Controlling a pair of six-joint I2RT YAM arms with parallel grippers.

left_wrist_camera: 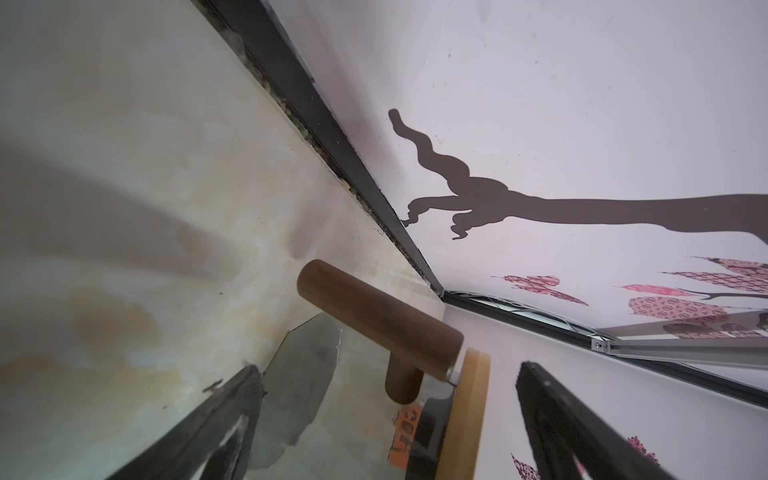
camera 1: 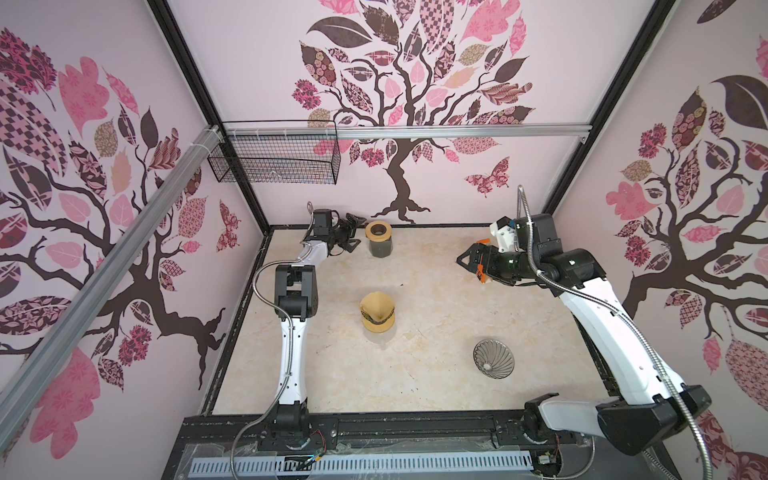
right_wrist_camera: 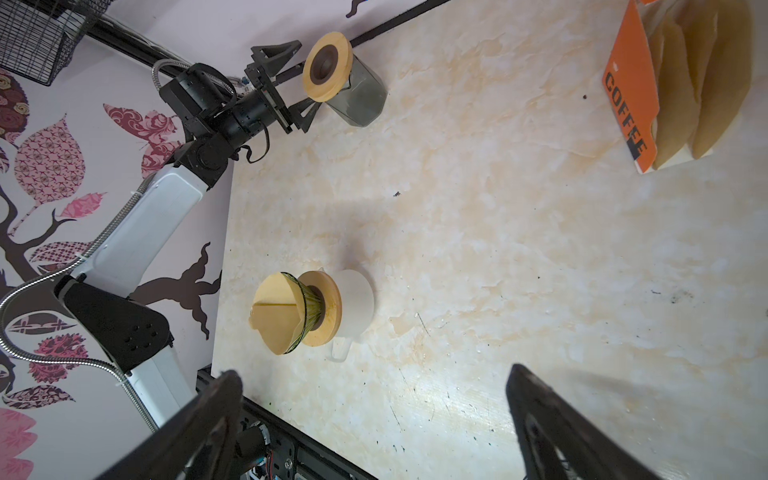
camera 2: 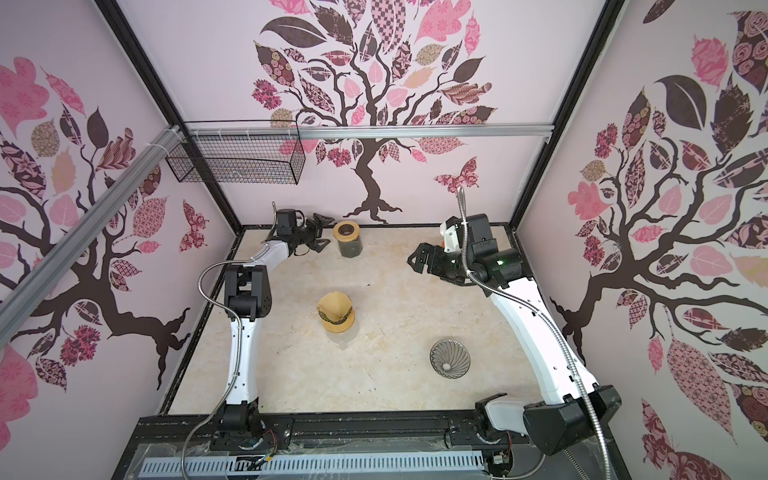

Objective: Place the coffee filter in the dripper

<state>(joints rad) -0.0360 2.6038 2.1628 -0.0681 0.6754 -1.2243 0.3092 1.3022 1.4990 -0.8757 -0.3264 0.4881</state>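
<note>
A tan paper coffee filter (camera 1: 376, 302) (camera 2: 334, 308) (right_wrist_camera: 276, 311) sits open inside the dripper (camera 1: 377, 323) (right_wrist_camera: 309, 309), a green glass cone with a wooden collar. The dripper stands on a frosted cup (right_wrist_camera: 353, 303) mid-table in both top views. My left gripper (camera 1: 354, 232) (camera 2: 321, 232) (left_wrist_camera: 388, 368) is open at the back left, away from the dripper. My right gripper (camera 1: 467, 259) (camera 2: 417, 257) (right_wrist_camera: 374, 371) hangs open and empty above the back right of the table.
A glass jar with a wooden lid (camera 1: 379, 239) (left_wrist_camera: 465, 415) (right_wrist_camera: 328, 68) stands just ahead of the left fingertips. An orange box of filters (right_wrist_camera: 631, 95) stands beside the right gripper. A ribbed glass cone (camera 1: 493, 358) (camera 2: 449, 359) lies front right. A wire basket (camera 1: 274, 156) hangs on the back wall.
</note>
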